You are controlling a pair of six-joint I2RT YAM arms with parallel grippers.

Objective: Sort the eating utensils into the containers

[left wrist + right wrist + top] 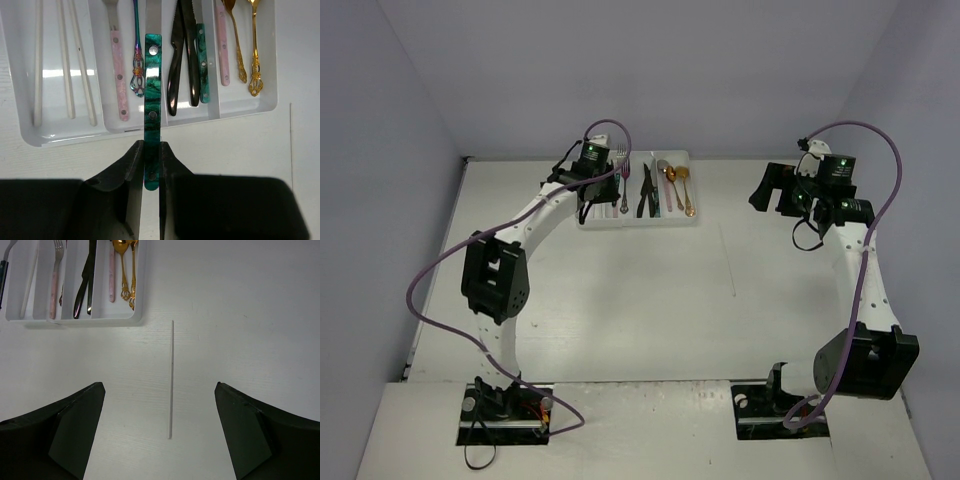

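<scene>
Alignment is judged decisive: the teal-handled utensil (151, 100), clamped at its handle end by the left claw (151, 150), is held lengthwise along the tray (240, 111) compartments, pointing toward the frame's top. The right claw (159, 387) is spread apart, empty, well off to the tray's right.

My left fingers (131, 172) are matt black plastic. The handle (151, 95) they pinch is glossy marbled teal with bright metal rivets (153, 50). The tray (70, 139) is smooth, shiny white plastic; the knives (174, 75) glossy black, the spoons (255, 60) polished gold metal. The surface (240, 145) looks matt white, faintly grained.
</scene>
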